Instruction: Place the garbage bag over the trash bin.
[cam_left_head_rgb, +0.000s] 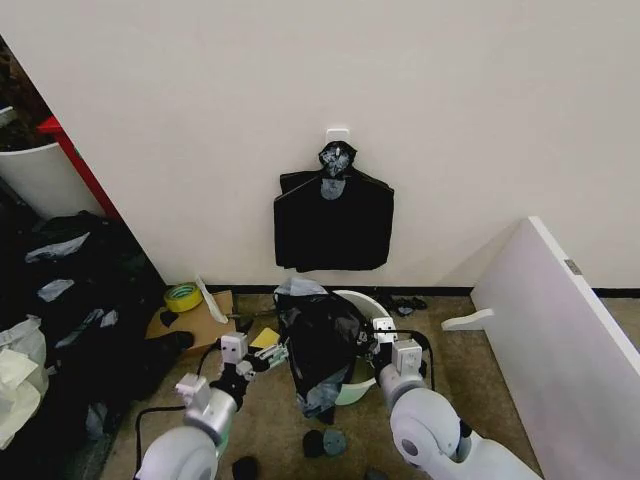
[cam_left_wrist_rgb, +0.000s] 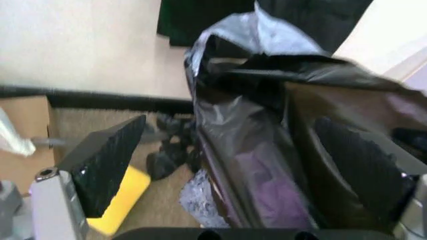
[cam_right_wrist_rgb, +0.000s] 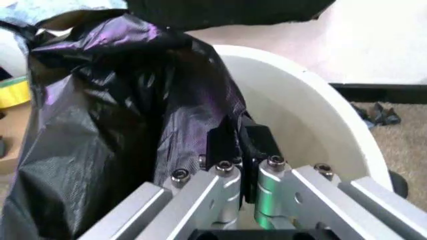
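Observation:
The garbage bag (cam_left_head_rgb: 318, 345), black and crinkly, is draped over the left part of the trash bin (cam_left_head_rgb: 366, 301), a white bucket on the carpet below the wall. My right gripper (cam_left_head_rgb: 381, 338) is at the bin's right rim. In the right wrist view it (cam_right_wrist_rgb: 233, 144) is shut on a fold of the garbage bag (cam_right_wrist_rgb: 120, 115), just inside the white bin wall (cam_right_wrist_rgb: 300, 115). My left gripper (cam_left_head_rgb: 264, 358) stands open at the bag's left side. Its fingers (cam_left_wrist_rgb: 107, 165) are spread wide, and the bag (cam_left_wrist_rgb: 253, 150) hangs between them.
A flat black bundle (cam_left_head_rgb: 333, 222) hangs from a wall hook above the bin. A yellow tape roll (cam_left_head_rgb: 183, 296) and cardboard (cam_left_head_rgb: 196, 322) lie to the left, beside a heap of dark bags (cam_left_head_rgb: 70, 300). Small black scraps (cam_left_head_rgb: 324, 441) lie in front. A white board (cam_left_head_rgb: 560, 320) leans at the right.

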